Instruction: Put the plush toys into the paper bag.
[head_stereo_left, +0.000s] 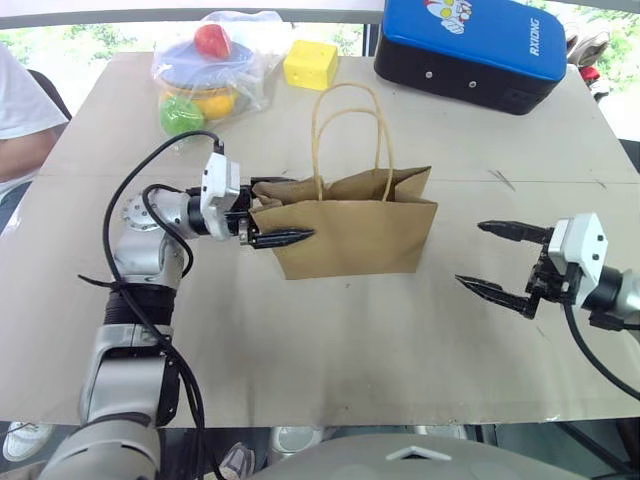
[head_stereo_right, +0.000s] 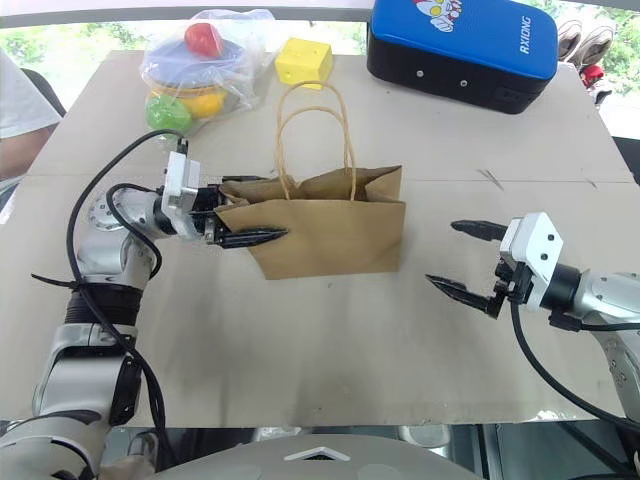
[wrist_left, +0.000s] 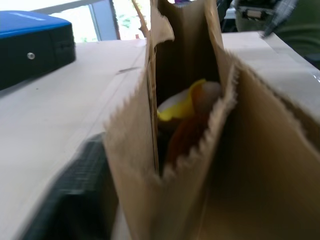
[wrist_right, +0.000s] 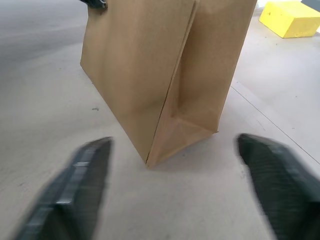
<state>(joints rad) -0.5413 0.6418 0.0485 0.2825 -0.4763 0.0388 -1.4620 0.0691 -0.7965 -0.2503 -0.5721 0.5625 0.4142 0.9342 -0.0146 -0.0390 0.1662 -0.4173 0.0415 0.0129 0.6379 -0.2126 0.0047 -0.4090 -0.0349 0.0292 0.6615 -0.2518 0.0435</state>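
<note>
Left eye view gives us the brown paper bag (head_stereo_left: 350, 235) standing upright near the middle of the bench (head_stereo_left: 330, 350), its twisted-cord handles (head_stereo_left: 348, 140) rising above the mouth. Our left tool (head_stereo_left: 270, 212) sits at the bag's left edge; its near finger lies outside the front panel, the far one by the crumpled rim, and we cannot tell whether the paper is pinched. Through the left wrist view we see the plush toys (wrist_left: 187, 112) down inside the bag, white, yellow and orange-brown between the serrated edges. Our right tool (head_stereo_left: 505, 262) hangs well apart to the right, fingers spread wide and empty, with bare bench between it and the bag. Along the far edge lie a clear plastic bag of colourful toys (head_stereo_left: 210, 70), a yellow cheese-like block (head_stereo_left: 310, 64) and a blue-topped case (head_stereo_left: 470, 45).
</note>
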